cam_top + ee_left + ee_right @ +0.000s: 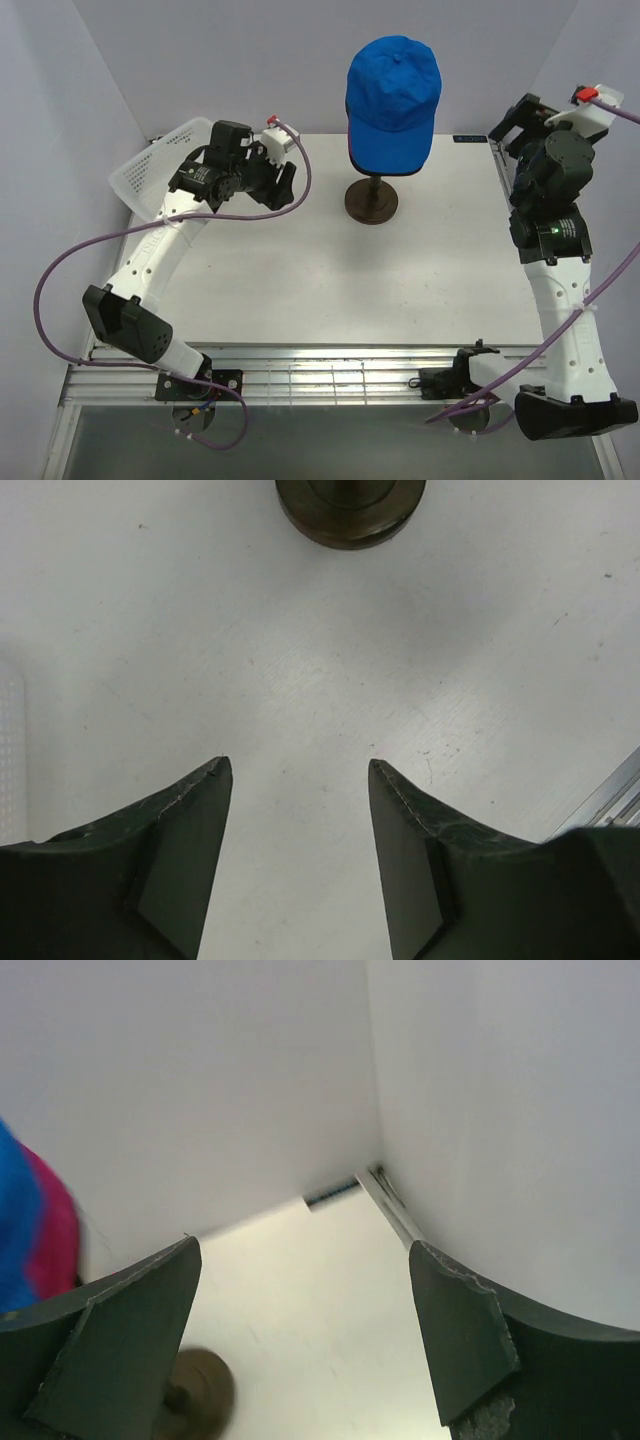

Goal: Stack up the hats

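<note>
A bright blue cap (392, 98) sits on top of the stand (371, 200) at the back middle. A dark edge (380, 172) shows under its rim. In the right wrist view a magenta cap (62, 1230) shows under the blue cap (14, 1230) at the left edge, blurred. The black and green caps cannot be made out. My left gripper (285, 180) is open and empty, well above the table left of the stand; it also shows in the left wrist view (298, 765). My right gripper (514, 116) is open and empty, raised at the back right (300, 1245).
A white mesh basket (150, 168) lies tilted at the back left, behind my left arm; its edge shows in the left wrist view (10, 750). The stand's round base (350, 510) is ahead of the left fingers. Walls close the back and sides.
</note>
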`<state>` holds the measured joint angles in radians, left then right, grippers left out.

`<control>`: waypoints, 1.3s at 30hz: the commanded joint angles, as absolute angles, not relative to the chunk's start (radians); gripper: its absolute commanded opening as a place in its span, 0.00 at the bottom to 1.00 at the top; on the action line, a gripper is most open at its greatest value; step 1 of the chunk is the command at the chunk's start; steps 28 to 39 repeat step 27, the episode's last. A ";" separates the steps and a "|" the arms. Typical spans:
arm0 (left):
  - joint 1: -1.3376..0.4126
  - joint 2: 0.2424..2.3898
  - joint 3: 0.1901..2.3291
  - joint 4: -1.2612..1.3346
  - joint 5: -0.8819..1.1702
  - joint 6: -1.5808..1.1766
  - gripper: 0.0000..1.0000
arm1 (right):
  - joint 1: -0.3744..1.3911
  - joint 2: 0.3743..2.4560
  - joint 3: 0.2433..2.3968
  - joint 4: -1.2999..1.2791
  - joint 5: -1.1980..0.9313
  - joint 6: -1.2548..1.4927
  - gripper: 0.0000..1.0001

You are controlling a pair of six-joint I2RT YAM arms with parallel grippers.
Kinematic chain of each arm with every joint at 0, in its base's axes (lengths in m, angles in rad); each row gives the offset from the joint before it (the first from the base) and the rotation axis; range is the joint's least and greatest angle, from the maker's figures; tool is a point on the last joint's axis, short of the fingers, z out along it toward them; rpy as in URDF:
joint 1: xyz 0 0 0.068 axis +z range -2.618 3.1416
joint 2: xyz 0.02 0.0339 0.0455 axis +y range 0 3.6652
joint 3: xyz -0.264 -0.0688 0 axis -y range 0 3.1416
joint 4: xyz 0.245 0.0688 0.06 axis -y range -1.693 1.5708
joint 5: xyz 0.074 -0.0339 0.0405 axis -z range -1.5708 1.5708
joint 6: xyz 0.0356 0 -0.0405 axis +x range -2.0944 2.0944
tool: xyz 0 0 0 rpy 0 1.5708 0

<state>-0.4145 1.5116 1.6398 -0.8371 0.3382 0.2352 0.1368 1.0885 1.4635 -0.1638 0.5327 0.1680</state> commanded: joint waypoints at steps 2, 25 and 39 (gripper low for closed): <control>-0.411 1.434 1.527 -0.807 0.226 0.238 0.68 | 0.022 1.046 1.177 -0.368 0.449 0.227 0.89; -0.149 1.131 0.937 -0.644 0.163 0.218 0.68 | -0.126 0.888 0.683 -0.359 0.238 0.454 0.89; -0.141 1.117 0.922 -0.643 0.178 0.221 0.68 | -0.126 0.873 0.652 -0.331 0.232 0.451 0.89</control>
